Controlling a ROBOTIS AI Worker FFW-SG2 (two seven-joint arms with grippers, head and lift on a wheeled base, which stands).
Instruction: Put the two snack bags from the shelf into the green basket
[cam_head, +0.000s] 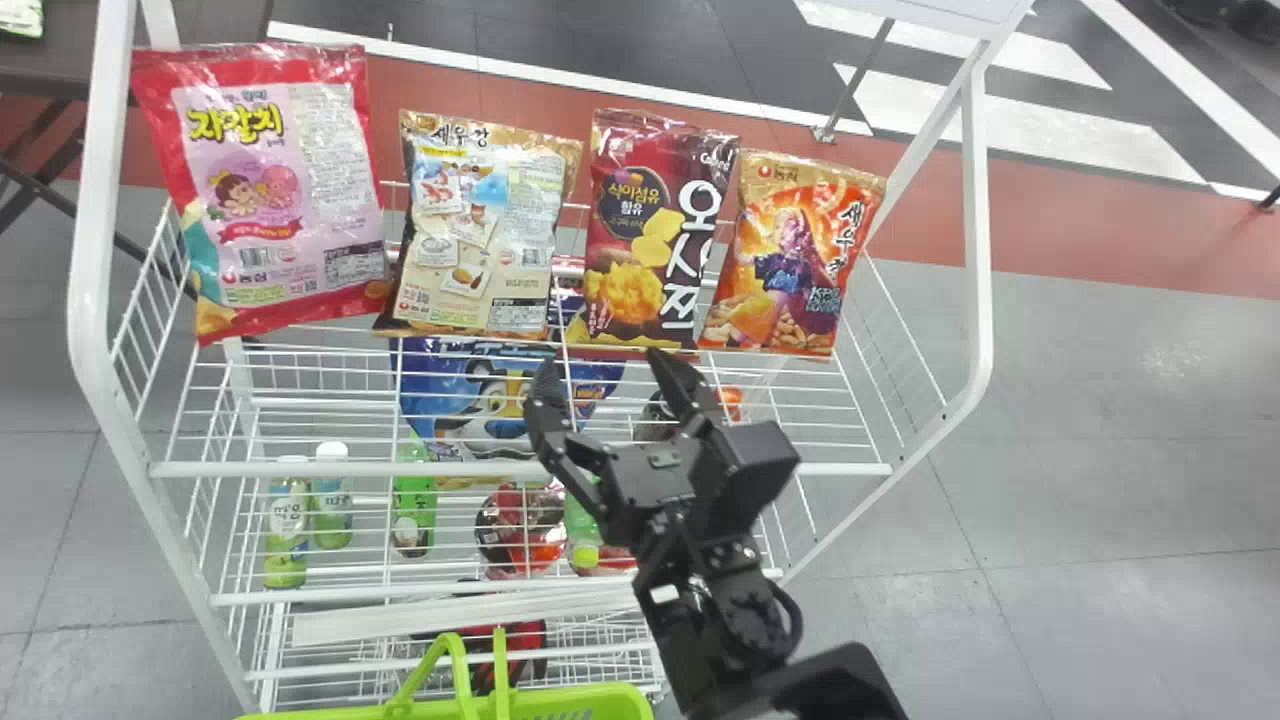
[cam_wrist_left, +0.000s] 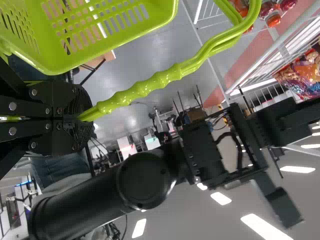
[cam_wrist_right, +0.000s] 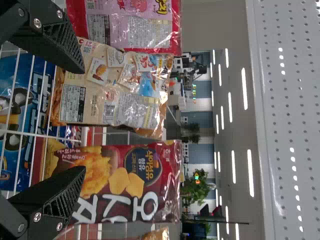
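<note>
Your right fingers (cam_head: 605, 366): spread, nearer arm. Dark red snack bag (cam_head: 648, 235) ahead, slightly right, long axis upright, shelf's (cam_head: 300, 468) far edge. Left fingers (cam_wrist_left: 80, 119) pinch basket handle (cam_wrist_left: 142, 88).

four snack bags (cam_head: 480, 230) stand in a row toward the far edge of the shelf (cam_head: 250, 468), bottles (cam_head: 333, 510) beneath, the basket (cam_head: 620, 697) before its near edge.

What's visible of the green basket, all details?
The green basket is bright green, apparently plastic, with slotted walls and a smooth rim. Its handles are raised and close together, with a ribbed grip, clamped in the left end effector. In the head view it sits at the bottom edge, at the near side of the white wire rack.
</note>
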